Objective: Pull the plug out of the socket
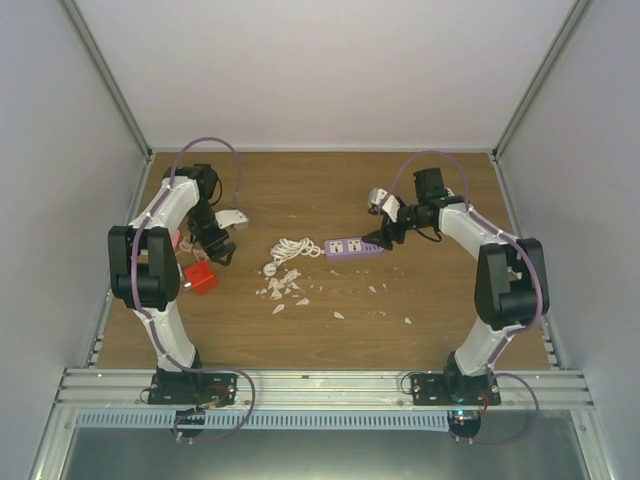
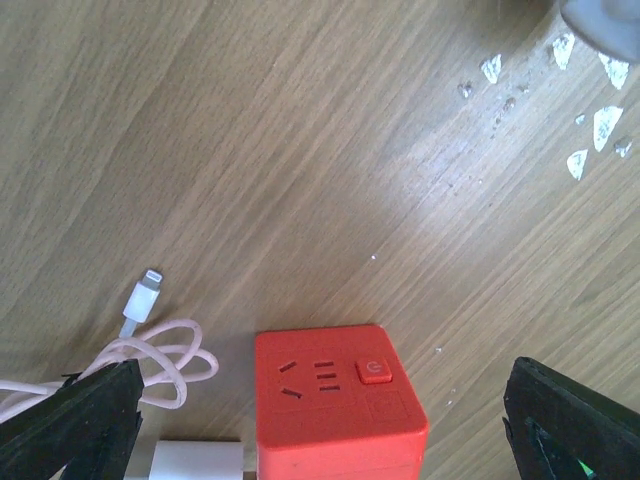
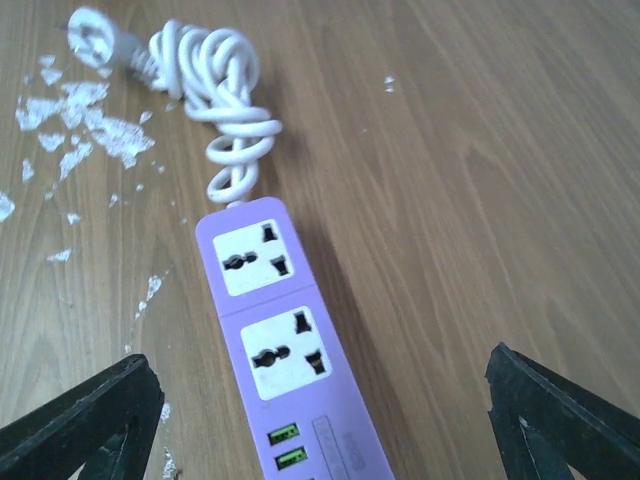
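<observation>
A red cube socket (image 2: 335, 400) stands on the wooden table, its top face with empty slots and a button. My left gripper (image 2: 330, 425) hangs open over it, with one finger (image 2: 70, 425) on each side and clear of it. A white plug block (image 2: 195, 462) lies against the cube's left side, and I cannot tell whether it is plugged in. A pink cable (image 2: 150, 360) with a white connector coils beside the plug block. My right gripper (image 3: 325, 415) is open above a purple power strip (image 3: 290, 350) whose outlets are empty.
The strip's white cord (image 3: 215, 90) is bundled to its left and ends in a white plug (image 3: 95, 30) lying loose. White chips (image 1: 285, 290) are scattered mid-table between the arms. In the top view the red cube (image 1: 199, 277) is at the left and the strip (image 1: 353, 248) at centre right.
</observation>
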Motion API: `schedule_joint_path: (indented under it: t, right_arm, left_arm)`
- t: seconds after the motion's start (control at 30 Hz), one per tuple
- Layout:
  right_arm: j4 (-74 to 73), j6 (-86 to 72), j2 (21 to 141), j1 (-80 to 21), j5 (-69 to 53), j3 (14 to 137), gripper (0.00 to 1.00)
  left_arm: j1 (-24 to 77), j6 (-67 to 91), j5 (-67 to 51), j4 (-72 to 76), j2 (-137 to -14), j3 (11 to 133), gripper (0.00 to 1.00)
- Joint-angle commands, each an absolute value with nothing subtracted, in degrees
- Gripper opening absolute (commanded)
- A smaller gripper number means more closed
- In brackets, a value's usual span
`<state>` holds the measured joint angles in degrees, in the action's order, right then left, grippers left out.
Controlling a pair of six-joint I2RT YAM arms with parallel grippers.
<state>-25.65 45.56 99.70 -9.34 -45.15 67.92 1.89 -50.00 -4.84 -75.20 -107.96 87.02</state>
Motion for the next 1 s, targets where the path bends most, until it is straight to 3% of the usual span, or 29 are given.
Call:
schedule_joint_path:
  t: [0.0, 0.63, 0.97]
  right_arm:
    - [-33.2, 60.4, 102.4, -12.7, -42.8, 70.3, 0.90]
    - [-36.6, 63.7, 113.4, -21.5, -33.6, 80.9, 0.88]
    - [-33.1, 38.9, 118.2, -28.7, -37.0, 91.5, 0.84]
  left_arm:
    - [2.3, -47.8, -7.4, -74.3, -106.5, 88.7, 0.99]
    - [2.4, -41.0, -15.0, -67.3, -102.9, 88.2, 0.99]
    - [1.8, -36.7, -18.7, -64.0, -102.8, 89.4, 0.99]
